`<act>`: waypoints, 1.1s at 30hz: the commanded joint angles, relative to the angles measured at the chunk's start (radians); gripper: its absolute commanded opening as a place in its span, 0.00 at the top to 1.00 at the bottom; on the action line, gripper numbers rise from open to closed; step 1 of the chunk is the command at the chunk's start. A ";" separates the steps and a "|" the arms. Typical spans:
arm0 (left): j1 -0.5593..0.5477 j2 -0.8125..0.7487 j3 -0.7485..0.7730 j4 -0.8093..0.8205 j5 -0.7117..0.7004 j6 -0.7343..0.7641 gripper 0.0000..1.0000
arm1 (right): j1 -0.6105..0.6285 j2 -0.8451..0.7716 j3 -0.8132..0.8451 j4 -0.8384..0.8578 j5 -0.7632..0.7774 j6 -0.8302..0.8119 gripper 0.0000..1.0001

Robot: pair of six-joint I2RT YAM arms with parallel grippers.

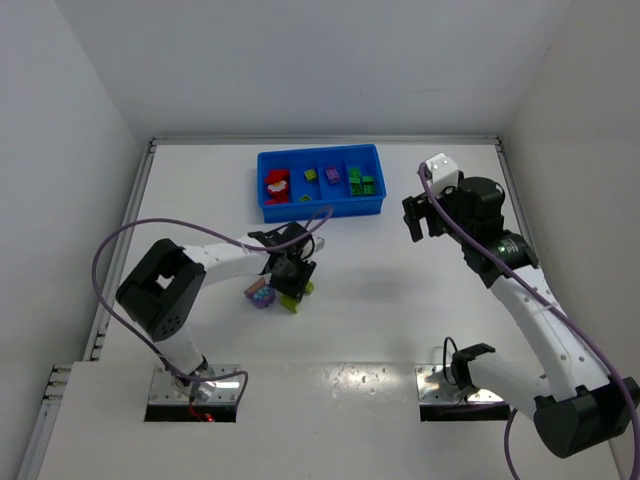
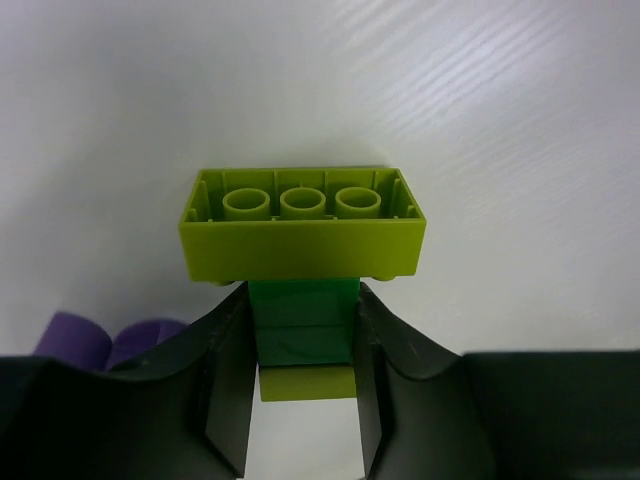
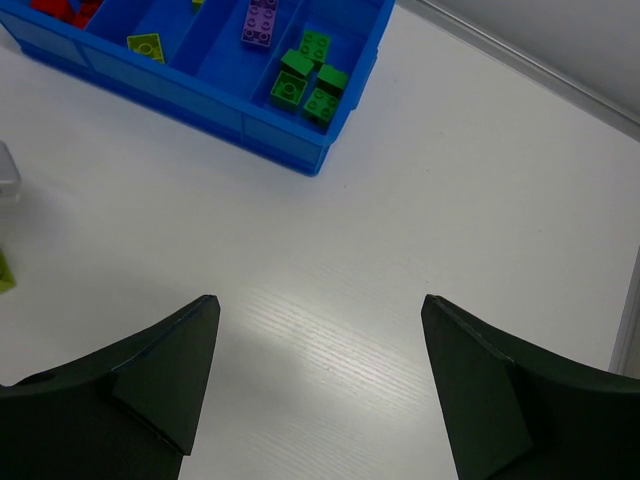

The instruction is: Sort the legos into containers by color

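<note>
1. Left wrist view: the left gripper [image 2: 303,292] is covering both flanks of the green brick [image 2: 303,325] with its fingers [image 2: 225,385]; the yellow-green brick [image 2: 303,235] is hiding its far end.
2. A purple brick [image 2: 80,340] is showing only two rounded studs; the rest is lying behind one finger.
3. Right wrist view: the top edge is cutting off the blue tray [image 3: 200,100], leaving the red legos [image 3: 60,8] as a corner fragment.
4. A pale object [image 3: 5,170] and a yellow-green sliver [image 3: 3,272] are being cropped at the left edge; neither is identifiable.
5. Top view: the left gripper is concealing most of the green brick; the green legos [image 1: 361,182] in the tray are appearing too small for counting.

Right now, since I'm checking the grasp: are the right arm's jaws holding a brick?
No, the right wrist view shows those jaws wide apart, with only white table between them.
</note>
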 commanded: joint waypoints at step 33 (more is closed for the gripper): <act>0.235 -0.178 0.128 0.476 0.622 -0.171 1.00 | -0.008 0.171 -0.046 0.188 -0.552 0.380 0.10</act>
